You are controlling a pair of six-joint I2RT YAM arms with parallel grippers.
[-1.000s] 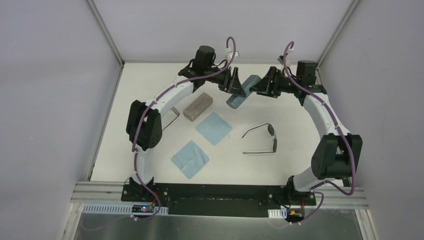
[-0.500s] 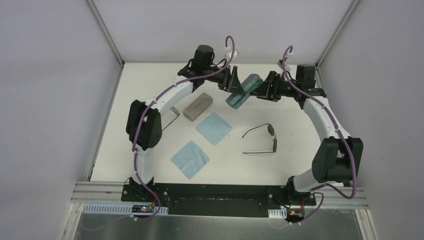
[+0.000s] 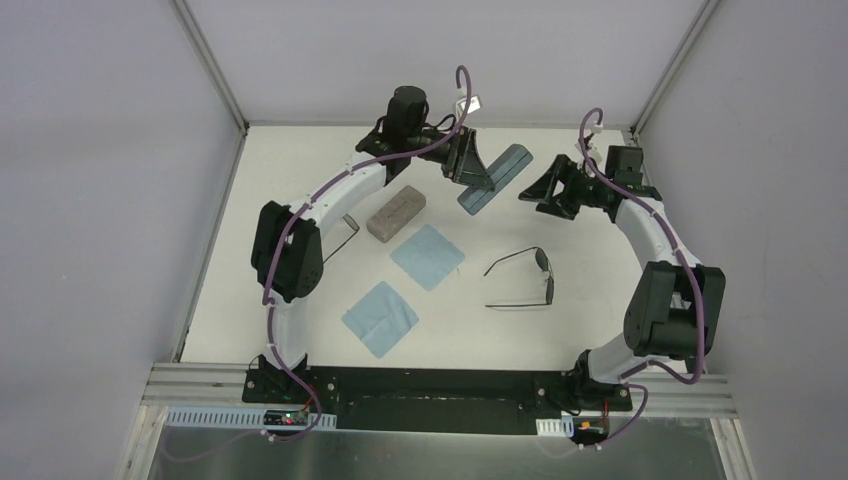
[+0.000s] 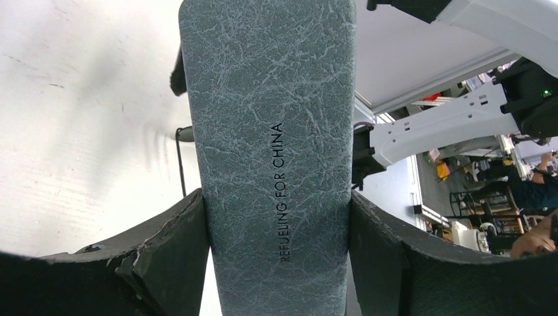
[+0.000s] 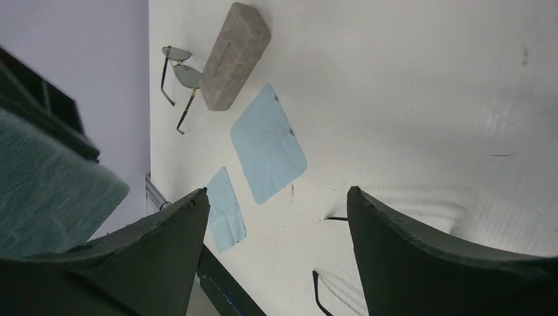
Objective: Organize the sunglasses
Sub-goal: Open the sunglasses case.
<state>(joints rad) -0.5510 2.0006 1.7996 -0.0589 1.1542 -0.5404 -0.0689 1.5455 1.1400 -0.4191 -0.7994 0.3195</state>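
Sunglasses (image 3: 524,279) are lying near right gripper (image 3: 535,200), toward the bases, temples pointing left; its jaws are standing spread, empty. Left gripper (image 4: 276,210) is pinching blue case (image 4: 266,99).

Light falls evenly from overhead, and the white bench (image 3: 600,300) glows bright around the blue case (image 3: 508,162), with only soft, pale shadows beside it. Nearer than the case, by the arm bases, a metal strip (image 3: 440,445) throws back a dull glare. From the left wrist the case fills the frame, sharp enough to read its print, while the bench left of it is washed out. The fingers (image 4: 158,263) of the left end effector (image 4: 276,204) flanking it are near black and bowed by the lens. From the right wrist the case, at the left edge, looks soft.
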